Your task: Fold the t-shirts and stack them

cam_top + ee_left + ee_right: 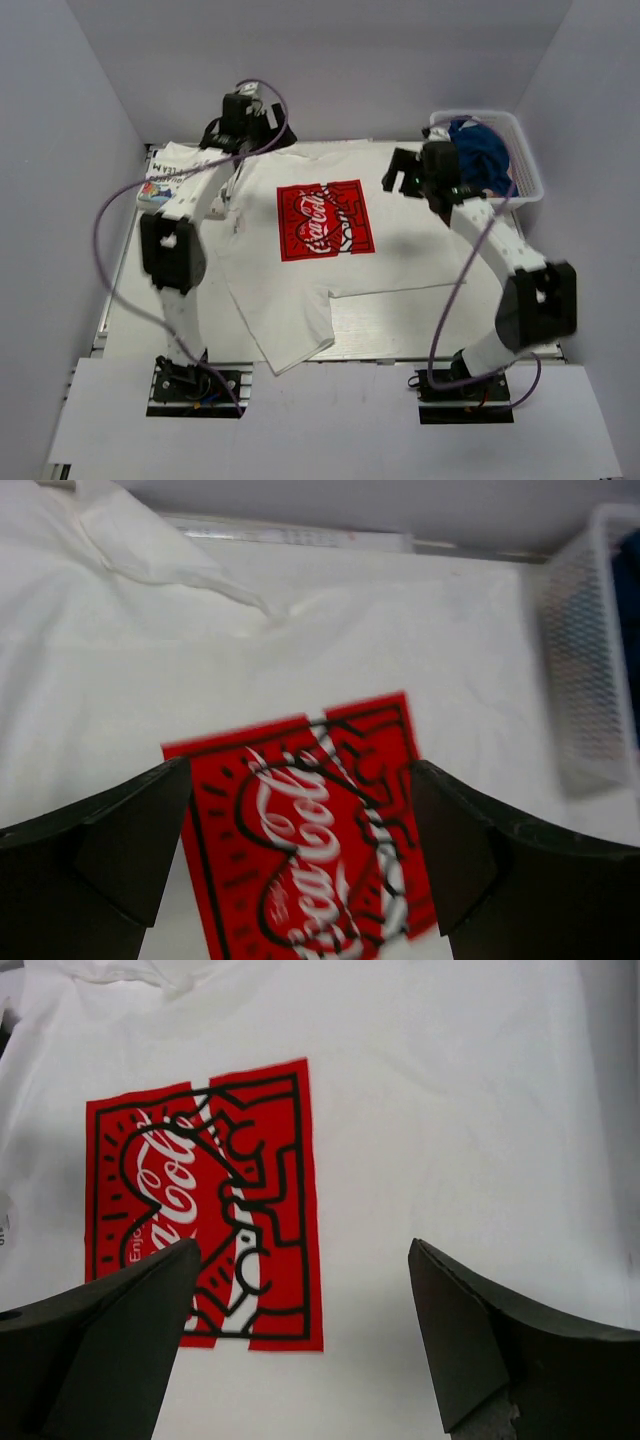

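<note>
The red-print tee [318, 220] lay spread, unfolded, on the surface [400, 330]; the lettered tee [165, 178], seemingly folded, sat just left of it; left claw [300, 770] and right claw [300, 1250] hovered open and empty above it; its folding and stacking remained.

A spread t-shirt [290, 300] lies centred on the table [420, 325], second t-shirt [170, 160] far left, basket [527, 160] far right.

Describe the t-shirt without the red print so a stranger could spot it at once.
Start from the big white t-shirt with the red print spread across the middle of the table. Beyond its left side, in the far left corner, lies the other t-shirt, partly under the left arm. Black lettering and a small multicolour graphic set it apart.
</note>
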`<state>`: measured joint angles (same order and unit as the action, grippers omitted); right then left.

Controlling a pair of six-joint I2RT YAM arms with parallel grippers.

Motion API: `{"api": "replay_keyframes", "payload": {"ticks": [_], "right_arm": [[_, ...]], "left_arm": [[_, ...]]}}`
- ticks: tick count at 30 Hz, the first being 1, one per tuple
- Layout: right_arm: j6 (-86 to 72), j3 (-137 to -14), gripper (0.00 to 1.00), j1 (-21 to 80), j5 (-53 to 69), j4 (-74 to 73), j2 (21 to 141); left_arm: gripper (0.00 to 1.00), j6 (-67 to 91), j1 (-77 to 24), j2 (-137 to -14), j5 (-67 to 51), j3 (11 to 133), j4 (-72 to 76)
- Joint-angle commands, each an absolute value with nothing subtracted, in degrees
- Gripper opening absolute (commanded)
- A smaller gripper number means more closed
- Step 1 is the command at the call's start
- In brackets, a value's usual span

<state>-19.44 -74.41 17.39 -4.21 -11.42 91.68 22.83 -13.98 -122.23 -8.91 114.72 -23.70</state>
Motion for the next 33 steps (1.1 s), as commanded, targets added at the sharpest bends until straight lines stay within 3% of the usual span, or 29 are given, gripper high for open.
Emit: {"api": "replay_keyframes", "payload": {"ticks": [1, 4, 6, 10, 14, 21, 33], "right_arm": [[-27.2, -61.2, 0.9, 16.3, -8.1, -7.6, 83.0], [-30.3, -52.8, 0.9, 16.3, -9.7, -6.4, 75.9], [-32.4, -49.1, 0.9, 16.1, -13.0, -8.3, 71.7], [-34.2, -45.8, 0.9, 15.9, -14.0, -8.6, 67.0], [-35.4, -45.3, 0.9, 15.6, -16.2, -11.2, 65.2], [-36.5, -42.6, 0.9, 14.9, -16.2, -12.9, 64.4], [-36.5, -41.5, 0.9, 12.7, -19.4, -18.4, 65.2]], "left_arm": [[1.0, 31.0, -14.6, -102.0, -12.0, 92.1, -35.1], [1.0, 39.1, -16.7, -83.9, -21.2, 67.3, -26.5], [1.0, 40.8, -18.5, -76.5, -26.2, 57.2, -24.2], [1.0, 43.7, -20.8, -61.6, -20.9, 48.3, -38.3], [0.97, 45.4, -23.2, -52.0, -25.7, 39.8, -46.7], [0.92, 48.9, -27.9, -50.1, -30.1, 27.3, -48.2], [0.9, 52.1, -44.5, -69.0, -29.1, 29.6, -39.7]]}}
